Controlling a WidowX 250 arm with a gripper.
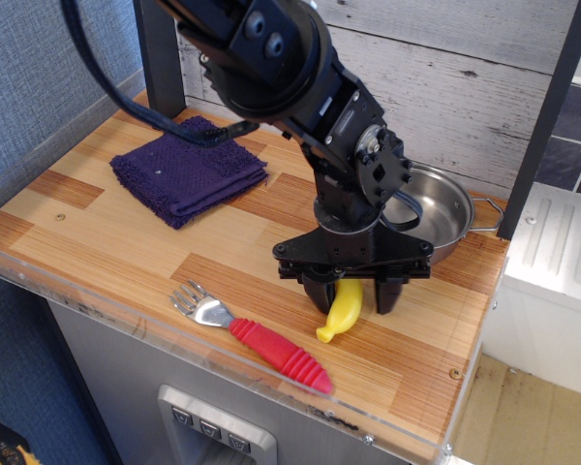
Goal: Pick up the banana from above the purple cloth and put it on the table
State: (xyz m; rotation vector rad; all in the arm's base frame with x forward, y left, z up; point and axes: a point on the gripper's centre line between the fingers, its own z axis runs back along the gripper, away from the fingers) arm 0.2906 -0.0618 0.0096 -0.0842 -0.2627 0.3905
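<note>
One small, smooth yellow plastic banana (344, 309), slightly curved, lies on the striped wood-plank table (107, 242) between the spread fingers of the black gripper (353, 294), which looks released. One dark purple terry cloth (187, 170), folded roughly square, sits well apart at the back left. One round steel pot (434, 211) stands behind the arm, and one red-handled fork (257, 339) lies near the front edge.

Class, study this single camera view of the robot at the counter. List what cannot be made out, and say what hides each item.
1. Upper end of the banana: covered by the gripper, so whether the fingers are touching it cannot be told.
2. Left part of the steel pot: behind the arm's wrist.
3. Far corner of the purple cloth: behind the arm and its cable.
4. Arm's base: cut off by the top edge.
</note>
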